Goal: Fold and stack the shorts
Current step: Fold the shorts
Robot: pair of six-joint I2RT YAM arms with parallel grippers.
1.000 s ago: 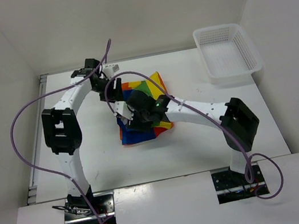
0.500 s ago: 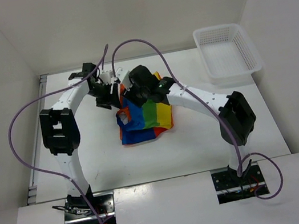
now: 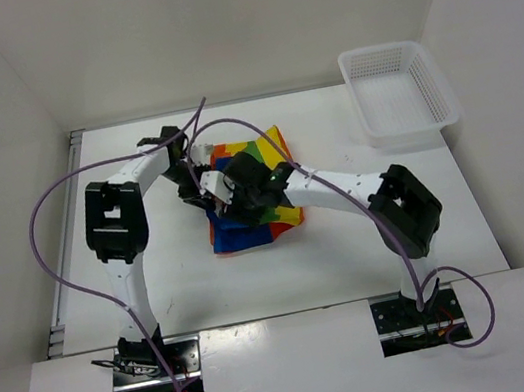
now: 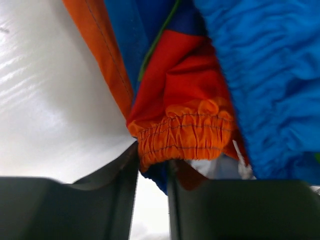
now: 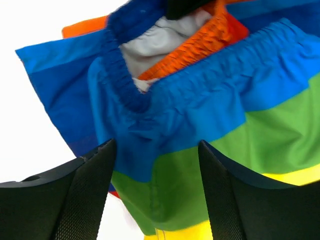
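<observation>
- Shorts in view: rainbow-striped shorts point(image 3: 244, 237) lie rumpled on the white table point(image 3: 353, 251), well to the left of the white mesh basket point(image 3: 402, 138) and nearer the arm bases than it is.
- Your left gripper point(image 4: 152, 165) sits at the edge of the shorts farthest from the basket. Its jaws are drawn narrow, nipping the gathered orange waistband point(image 4: 185, 132).
- Your right gripper point(image 5: 156, 147) hovers over the fabric on the basket side, jaws spread wide and gripping nothing. Blue and green stripes fill the gap.
- Pale inner lining shows beside the orange band.
</observation>
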